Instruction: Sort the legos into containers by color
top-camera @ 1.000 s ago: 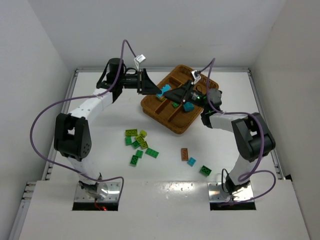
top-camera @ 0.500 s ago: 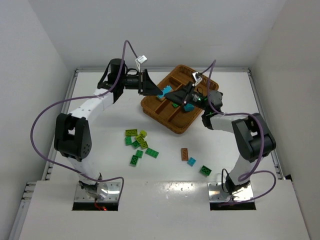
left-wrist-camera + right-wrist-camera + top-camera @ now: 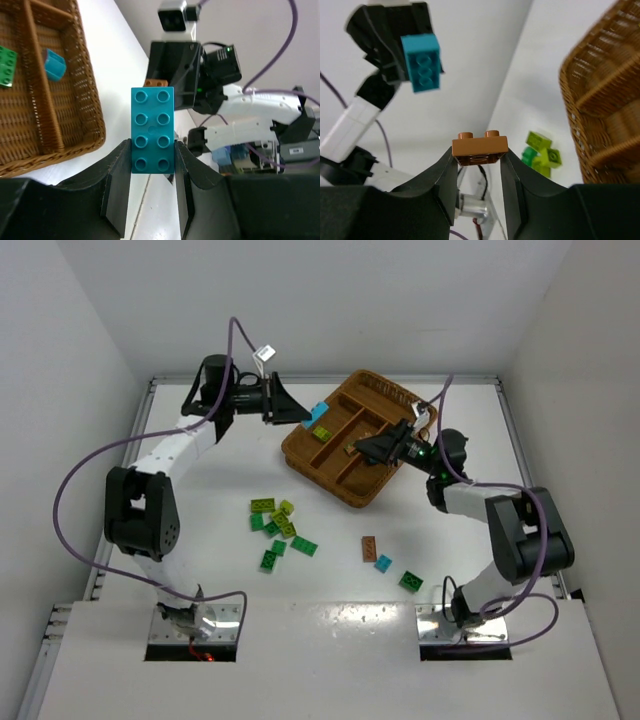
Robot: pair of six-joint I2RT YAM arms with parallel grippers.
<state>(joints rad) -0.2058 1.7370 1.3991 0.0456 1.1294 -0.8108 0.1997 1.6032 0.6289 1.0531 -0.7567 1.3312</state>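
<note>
Facing each other across the woven tray [image 3: 380, 398], both pairs of jaws are closed, each on a single brick. A cyan brick [image 3: 153, 131] with two rows of studs is gripped by its long sides in the left jaws. It is held off the bench [image 3: 220, 560], just beyond the tray's far-left edge, with its studs turned toward the wrist camera. A small brown brick [image 3: 480, 146] is pinched by its ends in the right jaws and held in the air over the right half of the tray, studs up in the right wrist view.

Inside the tray, a green brick [image 3: 6, 67] and a second cyan brick [image 3: 54, 64] are seen in neighbouring long compartments, with a wicker divider between them. A lime brick [image 3: 322, 433] lies in the compartment at the tray's left end.

Other bricks are left on the bench, near of the tray. A cluster of green and lime bricks [image 3: 277, 525] is gathered to the left, some touching one another. To the right, well apart from that cluster, a loose brown brick [image 3: 369, 548] and a loose cyan brick [image 3: 383, 562] lie just beside each other. A dark green brick [image 3: 411, 581] lies a little nearer and further right.
</note>
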